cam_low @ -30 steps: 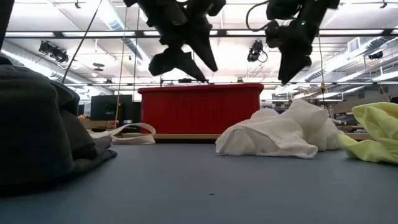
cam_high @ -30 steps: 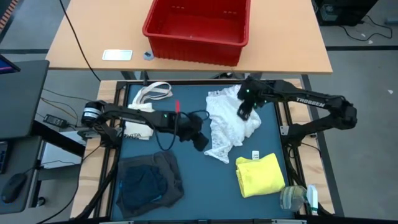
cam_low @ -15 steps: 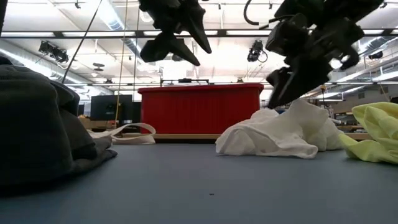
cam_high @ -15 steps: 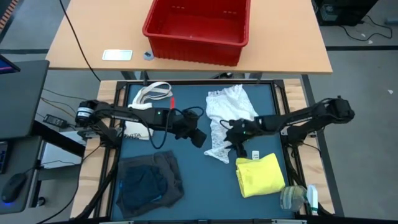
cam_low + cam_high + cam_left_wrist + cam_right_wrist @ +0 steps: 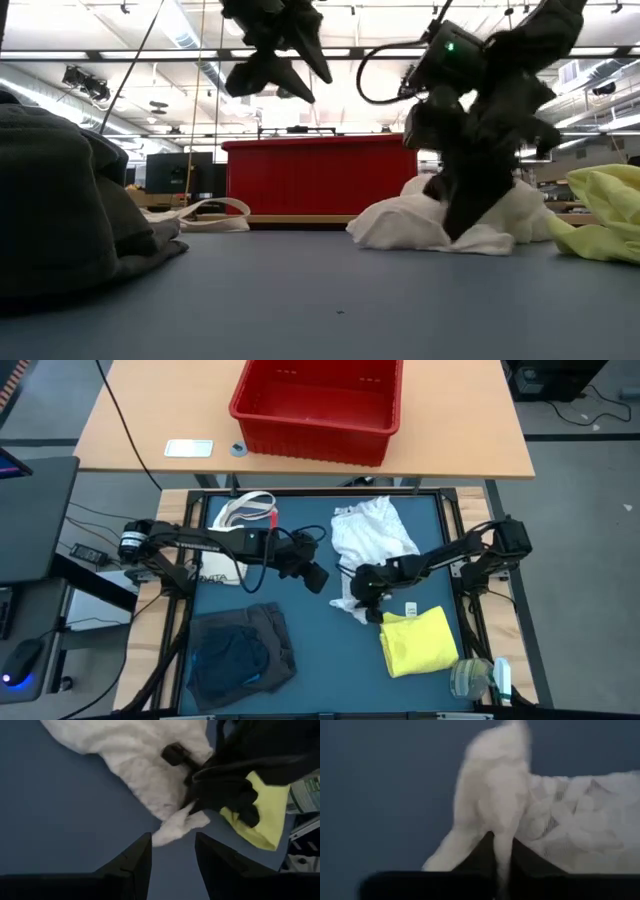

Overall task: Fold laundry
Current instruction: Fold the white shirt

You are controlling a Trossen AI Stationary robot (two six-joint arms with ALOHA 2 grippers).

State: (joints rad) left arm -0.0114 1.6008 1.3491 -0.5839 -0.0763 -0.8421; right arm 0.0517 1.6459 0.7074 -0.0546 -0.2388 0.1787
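The left gripper (image 5: pixel 318 577) hangs above the blue mat (image 5: pixel 310 650) mid-table, its fingers spread with nothing between them. Right of it, the right gripper (image 5: pixel 362 600) reaches low and pinches the near edge of the white lacy garment (image 5: pixel 372 538), a crumpled, soft openwork heap beside folded yellow cloth (image 5: pixel 418 641).

right gripper (image 5: pixel 362 592) tips buried in white lacy garment (image 5: pixel 372 538); grey garment (image 5: pixel 60 200) cut off at low view's edge.
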